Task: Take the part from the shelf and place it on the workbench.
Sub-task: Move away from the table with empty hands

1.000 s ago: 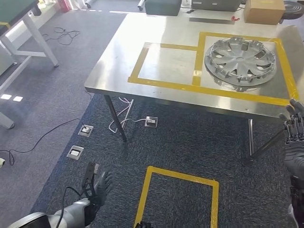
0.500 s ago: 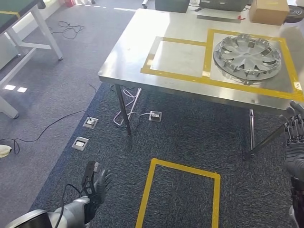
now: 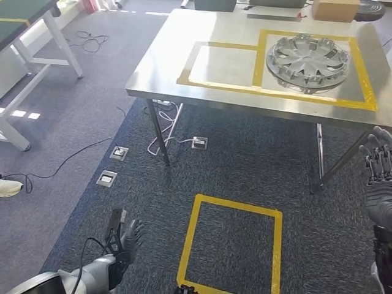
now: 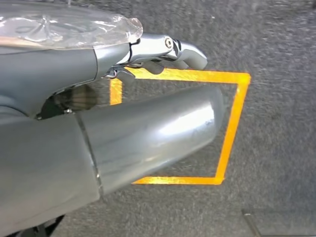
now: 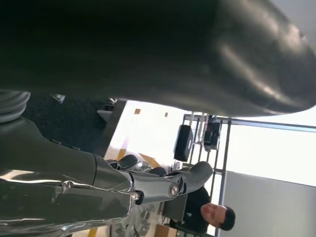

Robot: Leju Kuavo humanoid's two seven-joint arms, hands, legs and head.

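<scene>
Head view: a steel workbench (image 3: 222, 37) fills the upper frame; the silver wheel-cover part (image 3: 309, 56) lies inside its yellow-taped square, upper right. Grey carpet below carries a yellow floor square (image 3: 231, 248). The left hand (image 3: 124, 237), lower left, and the right hand (image 3: 379, 171), right edge, hang empty with fingers apart. Since the earlier frame the whole scene has shifted. Right wrist view: a person (image 5: 212, 215) stands beyond.

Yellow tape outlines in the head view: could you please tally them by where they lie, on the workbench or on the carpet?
On the workbench: 2 (left outline, bare; right outline, holding the wheel cover)
On the carpet: 1 (floor outline)
Total: 3
</scene>
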